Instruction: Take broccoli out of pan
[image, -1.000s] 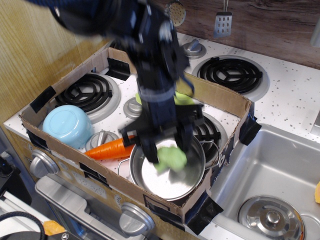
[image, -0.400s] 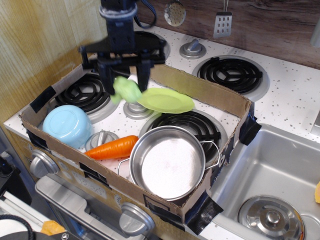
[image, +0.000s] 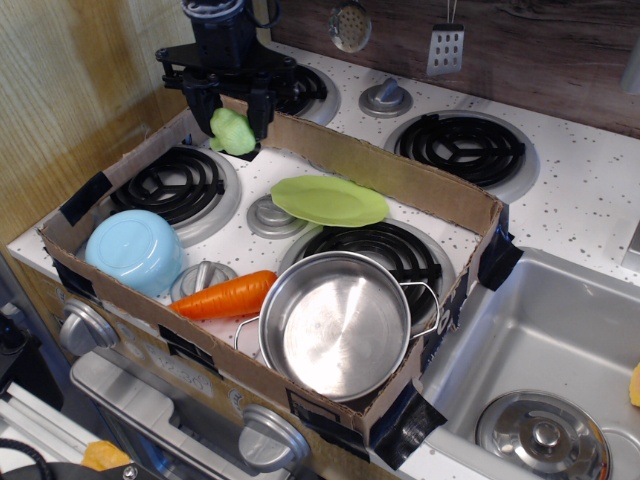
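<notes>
Broccoli (image: 232, 131) hangs pinched between the two dark fingers (image: 212, 105) of the gripper (image: 234, 122), which is clamped on the light-green floret from either side — held up in the air over the far-left corner of the cardboard box (image: 400, 178), just above the box's back wall. The black arm rises out of the top of the view at about 11 o'clock from the middle of the scene. Below and toward 7 o'clock from the floret lies a black coil burner (image: 178, 184) on the white toy stovetop. At about 4 o'clock from the gripper, well apart from it, a flat lime-green plate (image: 330, 200) rests inside the box, partly over a second coil burner (image: 385, 250). Toward 5 o'clock, at the near edge of the box, sits the pan (image: 335, 325) — shiny steel, thin wire handles, nothing inside it. An orange carrot (image: 222, 295) lies just left of the pan, touching or nearly touching its rim; I cannot tell which. A light-blue bowl (image: 134, 250) sits upside down at the box's near-left corner. Outside the box, at 3 o'clock, are a further burner (image: 462, 148) and a steel sink (image: 545, 365).
</notes>
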